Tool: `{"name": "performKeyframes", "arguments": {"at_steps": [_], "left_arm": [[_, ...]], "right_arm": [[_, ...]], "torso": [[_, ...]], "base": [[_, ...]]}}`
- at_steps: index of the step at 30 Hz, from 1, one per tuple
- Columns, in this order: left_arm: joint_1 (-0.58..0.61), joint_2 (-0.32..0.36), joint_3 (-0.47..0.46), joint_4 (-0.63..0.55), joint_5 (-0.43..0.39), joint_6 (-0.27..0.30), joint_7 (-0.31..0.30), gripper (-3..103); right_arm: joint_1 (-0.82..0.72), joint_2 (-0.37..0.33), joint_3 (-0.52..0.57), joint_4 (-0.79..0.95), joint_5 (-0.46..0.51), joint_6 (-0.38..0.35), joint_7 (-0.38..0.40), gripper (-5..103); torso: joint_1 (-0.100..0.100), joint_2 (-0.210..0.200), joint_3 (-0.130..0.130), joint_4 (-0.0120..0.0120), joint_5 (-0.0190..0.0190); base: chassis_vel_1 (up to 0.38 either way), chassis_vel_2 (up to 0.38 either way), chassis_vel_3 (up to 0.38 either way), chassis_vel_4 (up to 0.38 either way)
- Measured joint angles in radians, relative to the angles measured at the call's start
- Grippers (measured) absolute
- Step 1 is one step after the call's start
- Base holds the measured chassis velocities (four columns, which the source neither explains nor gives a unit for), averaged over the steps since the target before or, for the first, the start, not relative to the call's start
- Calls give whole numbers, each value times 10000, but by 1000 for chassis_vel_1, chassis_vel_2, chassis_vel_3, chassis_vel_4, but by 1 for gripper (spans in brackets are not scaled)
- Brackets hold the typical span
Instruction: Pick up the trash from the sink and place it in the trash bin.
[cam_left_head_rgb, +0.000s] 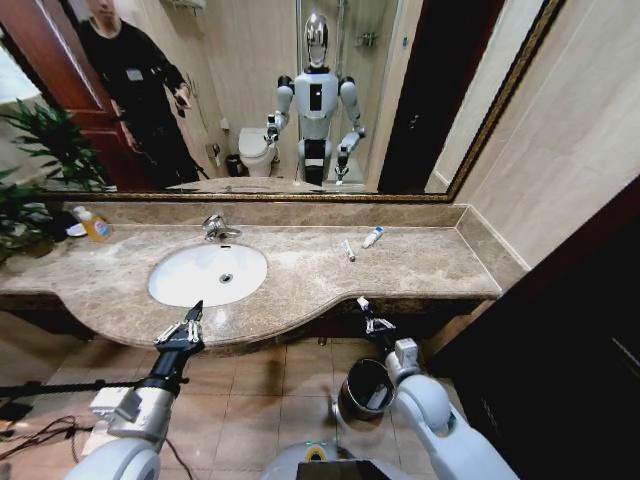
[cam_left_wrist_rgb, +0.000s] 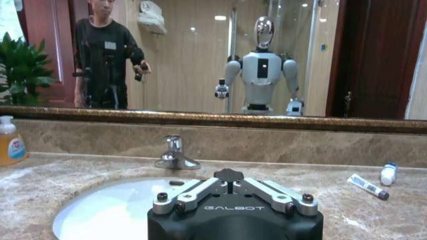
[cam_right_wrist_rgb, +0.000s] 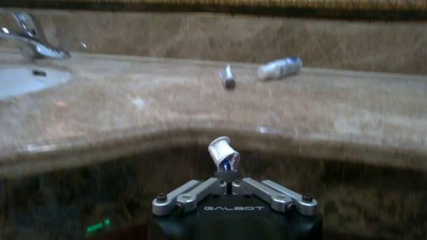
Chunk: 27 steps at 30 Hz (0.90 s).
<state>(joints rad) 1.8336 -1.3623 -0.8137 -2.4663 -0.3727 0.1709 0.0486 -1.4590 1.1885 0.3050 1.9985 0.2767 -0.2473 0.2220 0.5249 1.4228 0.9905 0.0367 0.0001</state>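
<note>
The white oval sink (cam_left_head_rgb: 175, 285) sits in the marble counter, its basin showing nothing inside in the head view. My right gripper (cam_left_head_rgb: 367, 311) hangs just in front of the counter's edge, shut on a small white tube of trash with blue marks (cam_right_wrist_rgb: 222, 151). The dark round trash bin (cam_left_head_rgb: 349, 399) stands on the floor right below it. Two more pieces of trash lie on the counter right of the basin: a thin tube (cam_left_head_rgb: 348, 250) and a white tube with a blue end (cam_left_head_rgb: 372, 237). My left gripper (cam_left_head_rgb: 196, 310) is shut and empty at the counter's front edge, before the sink (cam_left_wrist_rgb: 100, 210).
A chrome tap (cam_left_head_rgb: 218, 228) stands behind the basin. A yellow-orange soap bottle (cam_left_head_rgb: 93, 225) is at the back left by a plant (cam_left_head_rgb: 30, 190). A mirror covers the wall behind. A dark cabinet (cam_left_head_rgb: 570, 320) closes off the right side.
</note>
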Motion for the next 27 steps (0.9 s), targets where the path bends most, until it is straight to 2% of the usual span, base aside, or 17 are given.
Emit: {"name": "performKeyframes", "arguments": {"at_steps": [8,13,19,27], "left_arm": [[0,0,0,0,0,0,0,0],[0,0,0,0,0,0,0,0],[0,0,0,0,0,0,0,0],[0,0,0,0,0,0,0,0]], "right_arm": [[221,452,-68,-1575,-313,402,-221,0],[681,652,-156,-3302,-390,903,-519,0],[1219,825,-221,-5776,-441,1940,-914,0],[1704,966,-221,-7838,-507,2842,-1056,0]], "torso": [[0,-1,0,1,0],[2,-1,1,1,0],[1,-2,1,0,0],[1,-2,1,0,0]], "base": [[0,0,0,0],[0,0,0,0],[0,0,0,0],[0,0,0,0]]}}
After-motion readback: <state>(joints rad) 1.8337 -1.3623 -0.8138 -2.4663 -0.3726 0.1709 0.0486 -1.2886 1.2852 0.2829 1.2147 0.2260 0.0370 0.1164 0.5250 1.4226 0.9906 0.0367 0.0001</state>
